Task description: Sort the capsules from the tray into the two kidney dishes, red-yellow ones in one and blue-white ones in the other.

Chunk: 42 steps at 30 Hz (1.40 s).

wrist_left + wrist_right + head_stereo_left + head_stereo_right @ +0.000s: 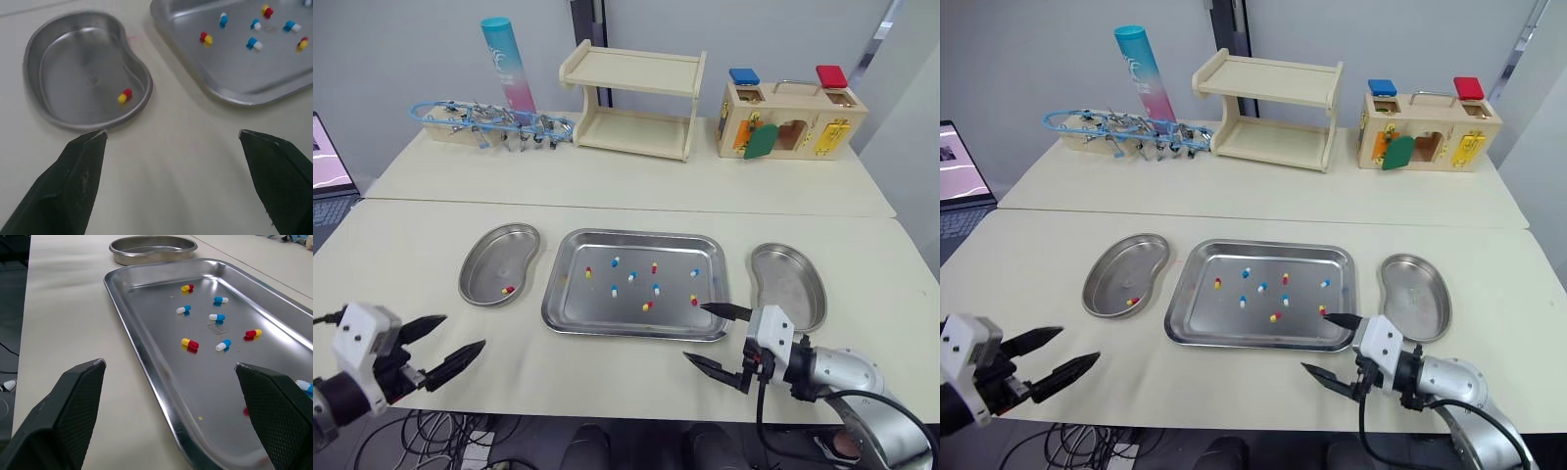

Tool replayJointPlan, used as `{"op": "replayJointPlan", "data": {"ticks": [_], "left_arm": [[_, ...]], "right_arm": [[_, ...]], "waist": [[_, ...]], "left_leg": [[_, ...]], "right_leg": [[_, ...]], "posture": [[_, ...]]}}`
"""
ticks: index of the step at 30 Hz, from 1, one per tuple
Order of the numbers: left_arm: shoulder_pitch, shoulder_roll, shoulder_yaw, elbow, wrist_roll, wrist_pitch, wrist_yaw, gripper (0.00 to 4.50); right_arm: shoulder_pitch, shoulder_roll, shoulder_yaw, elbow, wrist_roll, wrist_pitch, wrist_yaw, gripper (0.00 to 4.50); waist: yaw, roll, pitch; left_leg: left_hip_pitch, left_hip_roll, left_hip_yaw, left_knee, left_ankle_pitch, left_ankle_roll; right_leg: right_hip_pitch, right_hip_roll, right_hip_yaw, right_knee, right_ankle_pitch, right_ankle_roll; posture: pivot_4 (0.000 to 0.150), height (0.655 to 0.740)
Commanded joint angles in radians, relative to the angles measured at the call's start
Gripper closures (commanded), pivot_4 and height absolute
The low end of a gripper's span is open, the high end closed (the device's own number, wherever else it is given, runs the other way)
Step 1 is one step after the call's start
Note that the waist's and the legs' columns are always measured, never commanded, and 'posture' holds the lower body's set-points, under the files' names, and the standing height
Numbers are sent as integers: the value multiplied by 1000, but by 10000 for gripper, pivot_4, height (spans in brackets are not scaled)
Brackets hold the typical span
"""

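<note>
Both pincers are wide apart and hold nothing: the left pincer (465,331) hangs over the table (568,377) near the left kidney dish (499,259), the right pincer (718,335) at the near right corner of the tray (582,308). One red-yellow capsule (508,290) lies in the left dish. The right kidney dish (793,284) has none. Four more red-yellow capsules (647,306) and five blue-white capsules (615,290) wait in the tray, so I think the job has only just begun.
</note>
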<state>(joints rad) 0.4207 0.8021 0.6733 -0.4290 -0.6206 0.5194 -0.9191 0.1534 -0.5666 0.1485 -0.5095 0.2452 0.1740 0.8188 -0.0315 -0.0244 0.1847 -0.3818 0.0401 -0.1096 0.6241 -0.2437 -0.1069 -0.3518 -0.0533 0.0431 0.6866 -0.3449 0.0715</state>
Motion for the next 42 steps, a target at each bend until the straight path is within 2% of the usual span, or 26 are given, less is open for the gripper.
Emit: {"op": "replayJointPlan", "data": {"ticks": [1,6,10,12,16,21,29,38,42], "left_arm": [[-95,51,-74,-23,-17,6,-23,428],[-372,152,-314,116,67,-38,-117,428],[-618,159,-524,295,161,-114,-236,428],[-710,152,-602,380,215,-161,-281,428],[-924,75,-752,590,335,-253,-329,8836],[-1099,-7,-868,841,465,-384,-385,8836],[-1274,-80,-967,1142,619,-528,-448,8836],[-1319,-124,-991,1233,689,-582,-485,8836],[-1308,-132,-989,1216,704,-586,-471,20274]], "right_arm": [[10,14,27,-45,-7,-26,-15,0],[-6,29,64,-38,-19,-29,-27,0],[-27,41,79,-34,-22,-21,-36,0],[-32,43,87,-35,-25,-18,-41,0],[-37,50,95,-47,-22,-3,-53,0],[-33,52,107,-62,-24,12,-73,0],[-19,55,118,-84,-26,26,-96,0],[-8,52,121,-90,-24,25,-105,0],[-10,51,119,-84,-24,21,-103,0]], "waist": [[1,0,0],[1,0,0],[-1,1,1],[-4,1,1],[-1,2,1],[-3,1,1],[-5,1,1],[-4,1,1],[-3,1,1]], "left_leg": [[0,0,0,0,0,0],[0,0,-1,0,0,0],[0,0,0,0,0,0],[0,0,-1,0,0,0],[-1,0,-1,0,0,0],[-2,0,-1,1,0,0],[-2,0,-1,1,0,0],[-2,0,-2,2,0,0],[-2,0,-2,2,0,0]], "right_leg": [[0,0,0,0,0,0],[0,1,-1,0,0,0],[-1,1,0,1,0,0],[-1,2,-1,1,0,0],[-2,2,-1,1,0,0],[-2,2,-1,1,0,0],[-2,2,-1,2,0,0],[-1,2,-1,2,0,0],[-1,2,-1,3,0,0]], "posture": [[1500,7400],[1500,7400],[1500,7400],[1500,7400],[1500,7400],[1500,7400],[1500,7400],[1500,7400],[1500,7400]]}}
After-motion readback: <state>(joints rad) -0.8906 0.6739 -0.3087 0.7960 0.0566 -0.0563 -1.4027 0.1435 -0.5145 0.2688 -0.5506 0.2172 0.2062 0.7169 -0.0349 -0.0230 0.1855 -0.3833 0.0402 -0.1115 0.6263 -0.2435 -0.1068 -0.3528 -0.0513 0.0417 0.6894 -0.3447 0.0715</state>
